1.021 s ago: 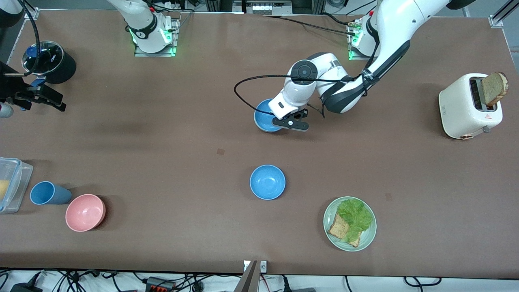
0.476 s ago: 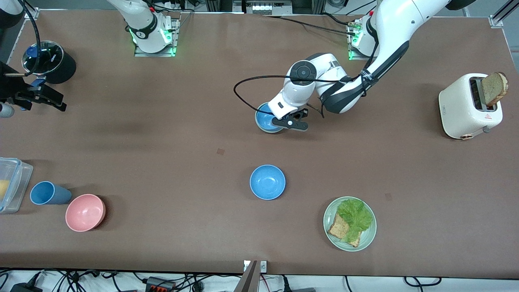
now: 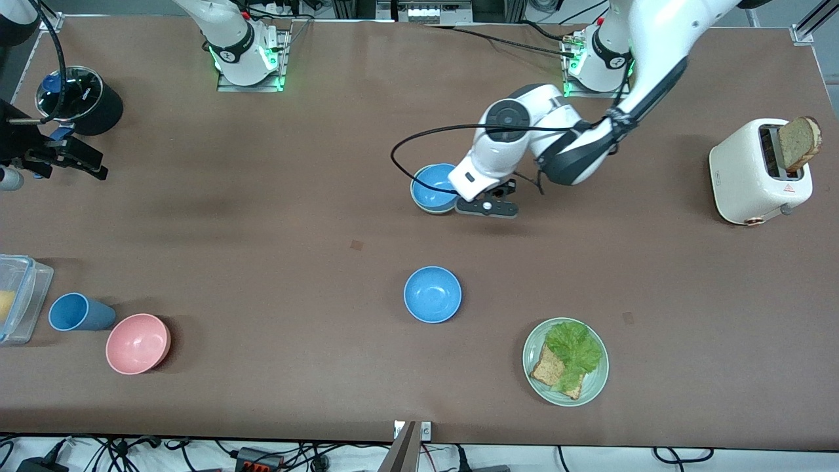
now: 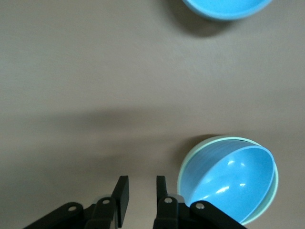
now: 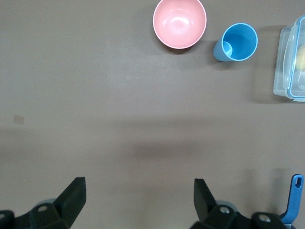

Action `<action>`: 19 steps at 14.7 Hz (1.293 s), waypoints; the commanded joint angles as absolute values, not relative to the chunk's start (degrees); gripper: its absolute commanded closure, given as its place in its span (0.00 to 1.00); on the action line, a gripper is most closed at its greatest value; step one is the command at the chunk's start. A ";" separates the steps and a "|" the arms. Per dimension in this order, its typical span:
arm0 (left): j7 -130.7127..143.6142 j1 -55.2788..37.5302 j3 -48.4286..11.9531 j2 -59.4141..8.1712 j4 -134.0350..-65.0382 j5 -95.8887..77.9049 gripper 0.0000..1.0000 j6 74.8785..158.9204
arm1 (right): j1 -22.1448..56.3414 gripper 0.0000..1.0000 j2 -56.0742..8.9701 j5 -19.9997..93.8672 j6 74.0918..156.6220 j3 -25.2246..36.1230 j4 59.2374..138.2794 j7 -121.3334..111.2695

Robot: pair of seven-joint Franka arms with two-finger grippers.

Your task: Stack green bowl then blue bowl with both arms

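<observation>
A blue bowl (image 3: 434, 185) sits nested inside the green bowl (image 3: 429, 210) near the table's middle; only the green rim shows around it. The pair also shows in the left wrist view, blue bowl (image 4: 233, 179) inside the green rim (image 4: 183, 167). My left gripper (image 3: 486, 208) is low beside the stack, toward the left arm's end, with its fingers (image 4: 120, 194) slightly apart and empty. A second blue bowl (image 3: 432, 294) stands alone, nearer the front camera. My right gripper (image 3: 62, 156) waits wide open and empty at the right arm's end of the table.
A white toaster (image 3: 754, 172) with a bread slice stands at the left arm's end. A green plate (image 3: 593, 387) holds lettuce and bread. A pink bowl (image 3: 137, 343), blue cup (image 3: 75, 312), plastic box (image 3: 23, 298) and black pot (image 3: 82, 98) lie at the right arm's end.
The left gripper let go of the blue bowl in the green bowl and moved sideways off the stack toward the left arm's end. The right arm has not moved.
</observation>
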State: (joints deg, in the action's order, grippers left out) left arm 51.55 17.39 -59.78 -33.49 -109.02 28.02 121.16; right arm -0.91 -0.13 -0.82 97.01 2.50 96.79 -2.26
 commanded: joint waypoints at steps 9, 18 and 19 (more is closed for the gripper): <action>34.40 39.81 -71.81 -32.17 -105.31 28.65 0.63 107.25 | -1.49 0.00 0.79 -1.23 97.03 1.93 97.65 -2.90; 11.70 49.04 -71.19 -32.43 -103.01 29.44 0.49 103.01 | -1.49 0.00 0.88 -1.23 96.68 2.02 97.56 -2.90; 10.82 49.13 -71.19 -32.43 -102.92 29.53 0.47 103.01 | -1.49 0.00 0.88 -1.23 96.68 2.02 97.56 -2.90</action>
State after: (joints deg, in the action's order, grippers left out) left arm 13.17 48.92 -70.69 -33.03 -103.20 28.05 103.97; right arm -0.91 -0.13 -0.82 97.00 2.50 96.81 -2.26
